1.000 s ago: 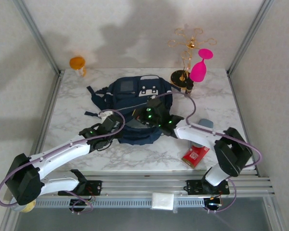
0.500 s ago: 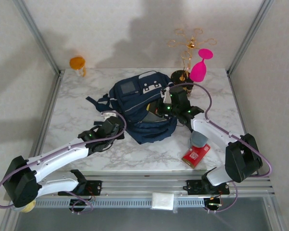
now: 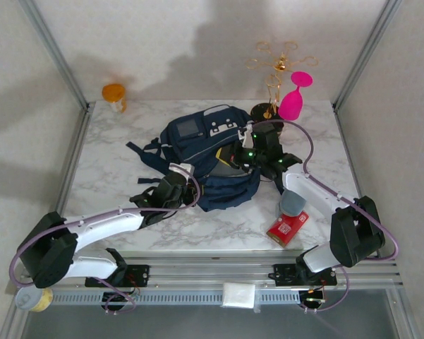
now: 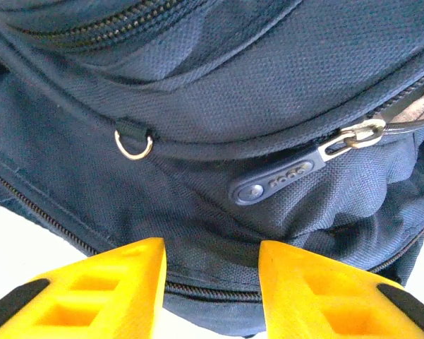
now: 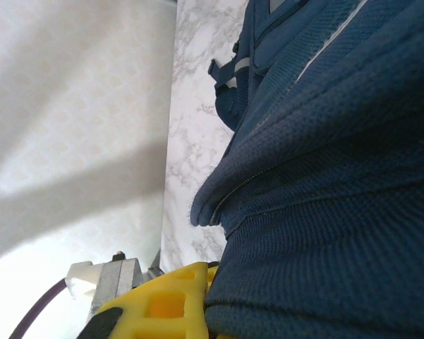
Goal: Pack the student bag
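Observation:
The student bag (image 3: 197,148), navy with white trim and a grey patch, lies in the middle of the marble table. My left gripper (image 3: 183,175) is at the bag's near front edge. Its yellow fingers (image 4: 137,282) stand open, with navy fabric and a zipper line just beyond them (image 4: 212,263). A metal zipper pull (image 4: 353,135) and a small D-ring (image 4: 134,145) show above. My right gripper (image 3: 248,150) is at the bag's right side, shut on a fold of the student bag (image 5: 338,176). One yellow finger (image 5: 162,304) shows beside the fabric.
A red box (image 3: 287,227) and a grey object (image 3: 293,203) lie at the near right, under the right arm. A pink glass (image 3: 294,99) and a gold rack (image 3: 274,74) stand at the back right. An orange cup (image 3: 113,93) sits at the back left.
The right gripper pulled its fold of the bag up and toward the back right and is still moving slowly. The left arm moved right to the bag's front edge and its jaws opened.

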Available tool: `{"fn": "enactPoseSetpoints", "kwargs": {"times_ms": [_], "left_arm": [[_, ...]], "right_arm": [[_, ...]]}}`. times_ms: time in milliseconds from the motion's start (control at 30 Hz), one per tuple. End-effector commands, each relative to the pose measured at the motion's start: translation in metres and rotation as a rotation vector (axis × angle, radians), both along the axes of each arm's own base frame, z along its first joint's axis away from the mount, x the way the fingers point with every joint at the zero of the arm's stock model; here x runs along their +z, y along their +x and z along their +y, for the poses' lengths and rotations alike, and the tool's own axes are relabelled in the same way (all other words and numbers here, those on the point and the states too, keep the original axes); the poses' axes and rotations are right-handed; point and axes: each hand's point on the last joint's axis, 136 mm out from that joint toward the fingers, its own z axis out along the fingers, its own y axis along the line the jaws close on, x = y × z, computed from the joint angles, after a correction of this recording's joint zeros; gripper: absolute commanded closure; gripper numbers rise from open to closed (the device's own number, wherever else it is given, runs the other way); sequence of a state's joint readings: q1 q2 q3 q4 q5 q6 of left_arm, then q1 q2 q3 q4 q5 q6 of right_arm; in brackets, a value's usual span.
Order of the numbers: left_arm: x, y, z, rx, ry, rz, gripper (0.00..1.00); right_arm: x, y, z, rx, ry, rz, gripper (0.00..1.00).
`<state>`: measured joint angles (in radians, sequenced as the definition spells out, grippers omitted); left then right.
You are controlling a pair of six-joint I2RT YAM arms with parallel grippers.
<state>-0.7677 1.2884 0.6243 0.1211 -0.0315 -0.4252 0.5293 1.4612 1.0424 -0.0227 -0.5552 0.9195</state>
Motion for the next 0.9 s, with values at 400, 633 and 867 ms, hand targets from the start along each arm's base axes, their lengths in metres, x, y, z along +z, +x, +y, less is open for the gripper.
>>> {"fn": "enactPoseSetpoints", "kwargs": {"times_ms": [400,633,867], "left_arm": [[0.069,0.021,-0.060,-0.208,-0.210,-0.198,0.51],[0.058,0.026,-0.063,-0.228,-0.137,-0.199,0.70],[0.069,0.019,-0.055,-0.246,-0.114,-0.260,0.92]], "right_arm": [[0.045,-0.008,0.006,0.051,0.139,-0.098,1.00],[0.048,0.001,-0.005,0.026,0.145,-0.100,1.00],[0.045,0.003,-0.008,0.028,0.141,-0.093,1.00]]}}
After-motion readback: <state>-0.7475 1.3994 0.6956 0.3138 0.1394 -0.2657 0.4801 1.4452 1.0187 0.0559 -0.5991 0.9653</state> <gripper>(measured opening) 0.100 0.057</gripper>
